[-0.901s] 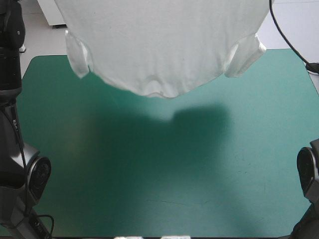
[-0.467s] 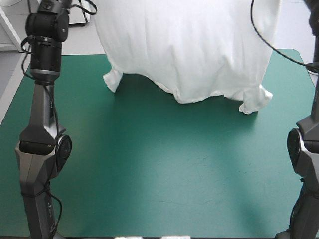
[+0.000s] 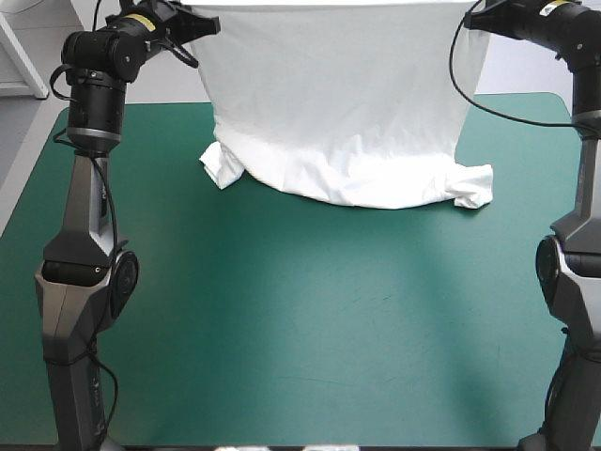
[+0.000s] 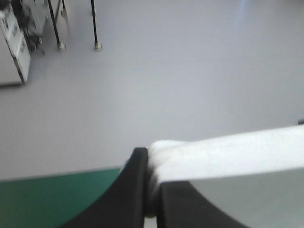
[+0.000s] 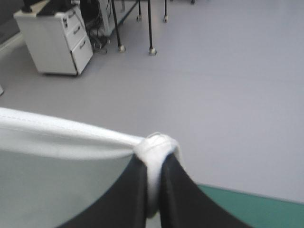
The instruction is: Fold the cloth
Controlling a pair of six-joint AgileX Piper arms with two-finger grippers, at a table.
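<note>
The white T-shirt (image 3: 338, 113) hangs as a broad sheet over the far half of the desk (image 3: 282, 319), stretched between the two tools. The left tool (image 3: 208, 23) pinches one upper corner and the right tool (image 3: 472, 21) the other. The taut edge between them runs nearly level along the very top of the high view, so anything above it is cut off. The shirt's lower part reaches the teal-green cover (image 3: 169, 376) and rests there in a rumpled band. One sleeve (image 3: 221, 164) is bunched into a small lump at the band's left end; the other sleeve (image 3: 474, 185) lies out at the right end. The neckline cannot be made out among the folds. The middle of the far edge of the desk is hidden behind the sheet. The left arm (image 3: 89, 235) and right arm (image 3: 573, 282) cover strips of its side edges.

In the left wrist view the black fingers (image 4: 130, 194) stand all but closed in a narrow arch, with a thick wad of white cloth clamped between them. The cloth swells over the tips, so how much of it is caught cannot be told. From there the shirt runs off sideways and out of the picture. A wedge of the cover shows beside one finger.

In the right wrist view the fingers (image 5: 183, 199) are likewise nearly together, gripping a small knot of cloth that bulges above their tips. A stitched hem leads away from the knot toward the other arm. Under the hem the shirt is a pale field without detail. A corner of the cover shows beside the tool.
</note>
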